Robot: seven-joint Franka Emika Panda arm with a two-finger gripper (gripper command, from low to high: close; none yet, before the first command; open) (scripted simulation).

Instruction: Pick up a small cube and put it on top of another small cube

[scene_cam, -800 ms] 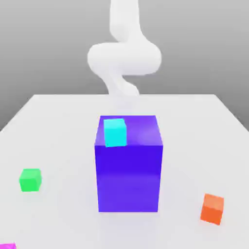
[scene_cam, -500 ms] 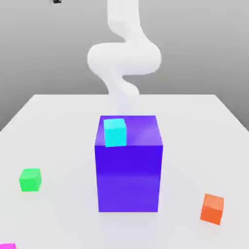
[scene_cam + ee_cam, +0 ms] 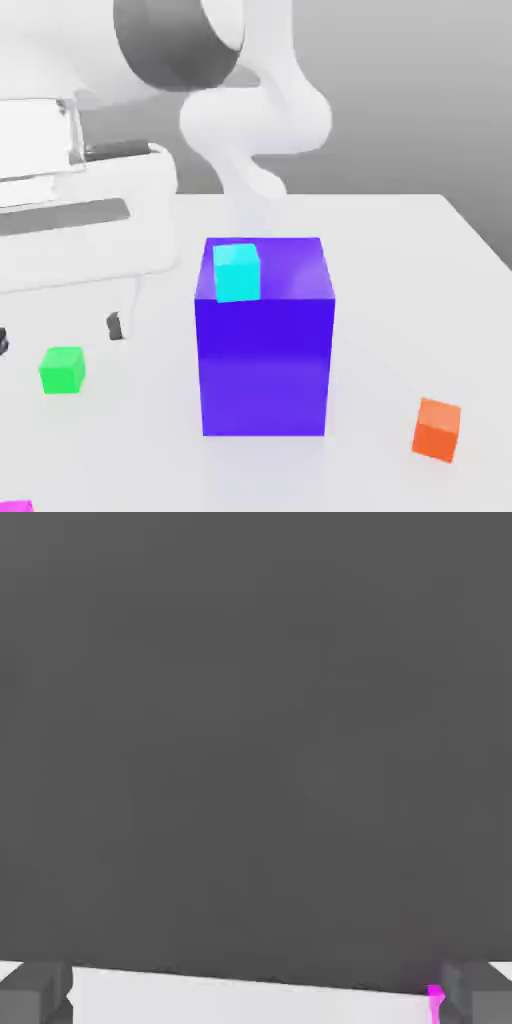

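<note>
A small green cube (image 3: 62, 370) sits on the white table (image 3: 400, 260) at the exterior view's left. My gripper (image 3: 57, 335) hangs just above it, open, with one dark fingertip (image 3: 115, 326) to its right and the other at the picture's left edge. A small cyan cube (image 3: 237, 271) rests on top of a large blue-purple block (image 3: 265, 350) in the middle. A small orange cube (image 3: 437, 428) lies at the front right. In the hand view my gripper (image 3: 256, 1002) shows wide-apart fingers (image 3: 35, 994) with nothing between them, and a magenta sliver (image 3: 435, 1000) beside one.
A magenta cube (image 3: 14, 506) peeks in at the front left corner. The white arm (image 3: 255, 120) rises behind the large block, and the bulky hand body (image 3: 80, 220) hangs over the table's left part.
The hand has swung down into the exterior view at the left, over the green cube. None of the cubes have moved.
</note>
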